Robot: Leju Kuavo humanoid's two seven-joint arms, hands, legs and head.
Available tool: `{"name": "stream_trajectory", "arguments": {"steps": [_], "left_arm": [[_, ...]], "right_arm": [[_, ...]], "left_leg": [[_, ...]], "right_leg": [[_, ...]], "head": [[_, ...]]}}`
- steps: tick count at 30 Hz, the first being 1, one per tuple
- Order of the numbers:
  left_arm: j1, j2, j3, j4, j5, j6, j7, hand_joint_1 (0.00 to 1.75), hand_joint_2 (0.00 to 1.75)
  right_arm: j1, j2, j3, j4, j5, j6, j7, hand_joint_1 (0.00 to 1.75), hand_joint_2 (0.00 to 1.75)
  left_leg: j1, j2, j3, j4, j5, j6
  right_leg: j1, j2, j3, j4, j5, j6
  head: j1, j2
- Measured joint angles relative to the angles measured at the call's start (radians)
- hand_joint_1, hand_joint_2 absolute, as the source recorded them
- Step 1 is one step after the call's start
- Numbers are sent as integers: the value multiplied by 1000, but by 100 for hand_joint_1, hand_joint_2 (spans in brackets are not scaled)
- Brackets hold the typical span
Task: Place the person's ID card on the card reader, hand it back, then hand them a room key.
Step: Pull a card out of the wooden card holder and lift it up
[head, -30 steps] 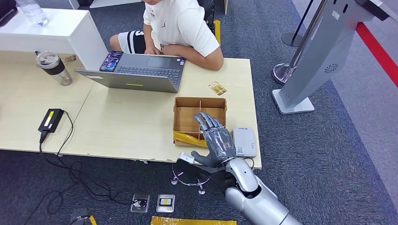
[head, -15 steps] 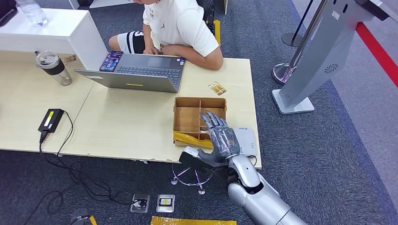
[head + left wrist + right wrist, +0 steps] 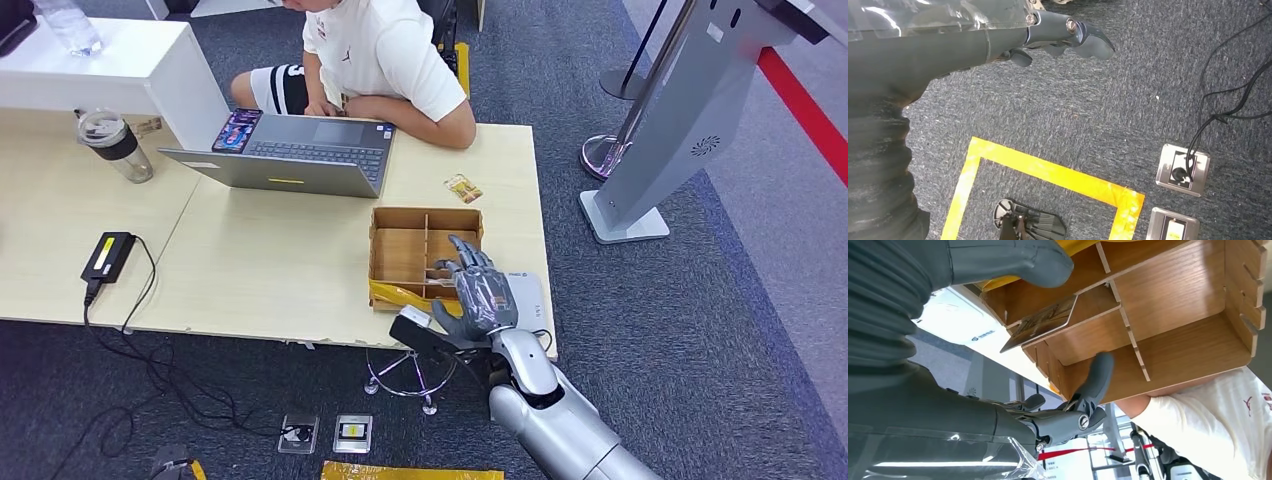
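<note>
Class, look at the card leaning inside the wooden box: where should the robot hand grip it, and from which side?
Pinch the card by its raised long edge, coming from above into the open box. It leans tilted against a divider, so that edge likely stands free, while walls block sideways approaches. The right robot hand hovers over it.

Your robot's right arm (image 3: 555,425) is a smooth, rounded silver shell that narrows to a dark joint at the wrist, and the right hand (image 3: 480,298) beyond it is grey with darker segmented fingers. Up close, you can see the left hand (image 3: 1048,37) has a grey ribbed cover, clear plastic film taped over its back (glossy and wrinkled), and small silver screws at the dark fingers (image 3: 1088,40).
</note>
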State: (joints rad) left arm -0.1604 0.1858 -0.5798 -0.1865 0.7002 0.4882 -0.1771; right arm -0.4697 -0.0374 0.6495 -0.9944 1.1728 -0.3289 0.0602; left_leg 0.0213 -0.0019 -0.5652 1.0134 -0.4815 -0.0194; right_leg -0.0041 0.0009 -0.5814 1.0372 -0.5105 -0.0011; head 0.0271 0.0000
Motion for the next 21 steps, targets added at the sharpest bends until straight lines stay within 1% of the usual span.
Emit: {"name": "stream_trajectory", "arguments": {"steps": [1,3,6,10,16,17,21], "left_arm": [[0,0,0,0,0,-1,0,0,175],[0,0,0,0,-2,-2,0,0,175],[0,0,0,0,-3,-2,0,0,175],[0,0,0,0,-3,-2,0,0,175],[0,0,0,0,-3,-2,0,0,175],[0,0,0,0,-3,-2,0,0,175],[0,0,0,0,-4,-2,0,0,175]], "right_arm": [[0,0,-1,1,0,0,1,87,175],[0,0,-4,3,-1,-3,2,91,175],[-1,0,-8,8,-1,-6,3,89,175],[-2,0,-8,15,-1,-6,3,99,175],[-2,0,-9,17,-1,-6,3,100,175],[-2,0,-9,18,-1,-7,3,99,175],[-13,0,-10,35,2,-23,6,78,175]], "left_leg": [[0,0,0,0,0,0],[0,0,0,0,0,0],[0,0,0,0,0,0],[0,0,0,0,0,0],[0,0,0,0,0,0],[0,0,0,0,0,0],[0,0,0,0,0,0]], "right_leg": [[0,0,0,0,0,0],[0,0,0,0,0,0],[0,0,0,0,0,0],[0,0,0,0,0,0],[0,0,0,0,0,0],[0,0,0,0,0,0],[0,0,0,0,0,0]], "head": [[0,0],[0,0],[0,0],[0,0],[0,0],[0,0],[0,0]]}}
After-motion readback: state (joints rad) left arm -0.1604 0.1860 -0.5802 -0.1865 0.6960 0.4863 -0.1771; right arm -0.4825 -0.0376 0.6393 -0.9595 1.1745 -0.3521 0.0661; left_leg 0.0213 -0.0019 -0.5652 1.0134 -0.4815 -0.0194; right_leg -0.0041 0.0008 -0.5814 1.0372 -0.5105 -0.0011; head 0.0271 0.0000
